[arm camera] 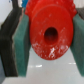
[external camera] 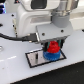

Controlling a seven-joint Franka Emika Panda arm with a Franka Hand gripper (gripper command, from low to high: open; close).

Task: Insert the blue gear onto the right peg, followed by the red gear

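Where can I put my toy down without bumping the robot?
The white table is bare toward the exterior view's left of the grey plate, and in front of it too. It is crowded over the plate: the gripper holds the red gear above the blue gear.

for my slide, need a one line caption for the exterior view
Panda gripper holding the red gear above the blue gear on the grey plate.
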